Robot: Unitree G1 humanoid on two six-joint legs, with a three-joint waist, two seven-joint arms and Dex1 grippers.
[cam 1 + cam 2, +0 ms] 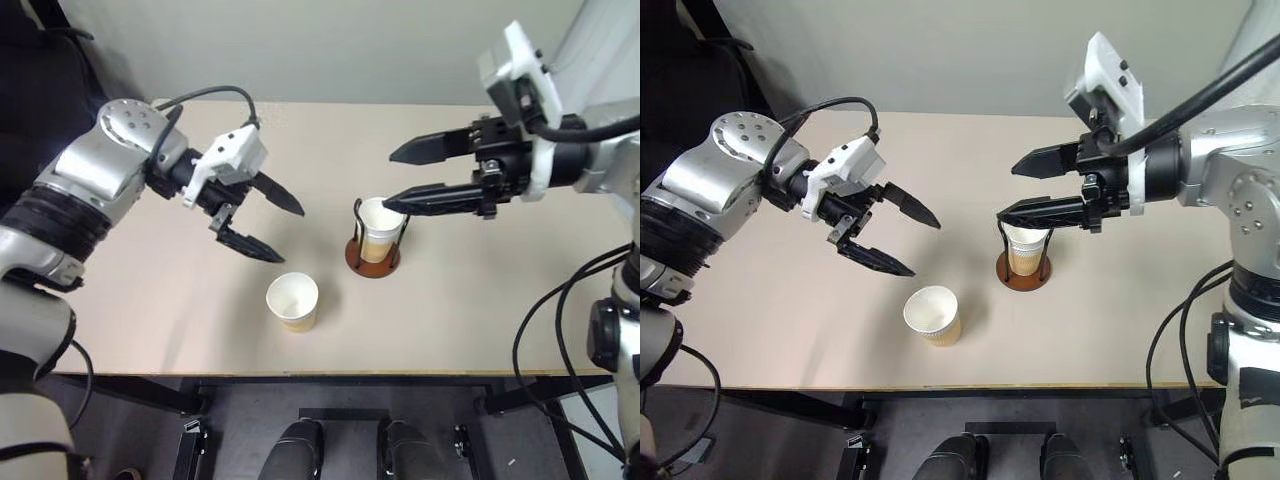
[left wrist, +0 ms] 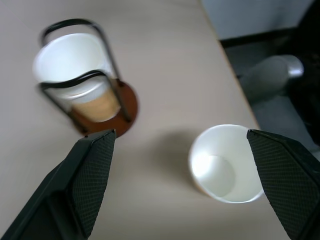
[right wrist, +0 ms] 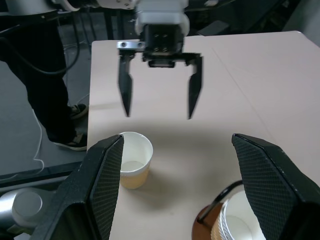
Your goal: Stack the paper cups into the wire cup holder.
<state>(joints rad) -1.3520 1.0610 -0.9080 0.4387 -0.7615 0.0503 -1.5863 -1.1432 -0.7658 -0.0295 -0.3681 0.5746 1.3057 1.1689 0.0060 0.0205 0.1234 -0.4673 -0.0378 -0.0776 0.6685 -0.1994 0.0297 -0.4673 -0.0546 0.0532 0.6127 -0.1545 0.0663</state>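
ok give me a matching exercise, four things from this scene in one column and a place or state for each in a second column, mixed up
Things:
1. loose paper cup
2. wire cup holder
3. left gripper
4. right gripper

Places or states:
A. open, empty, above the holder's rim
B. standing upright on the table near its front edge
C. open, empty, up and to the left of the loose cup
D. holds stacked paper cups between its black loops

Pairs: 1-B, 2-D, 3-C, 4-A
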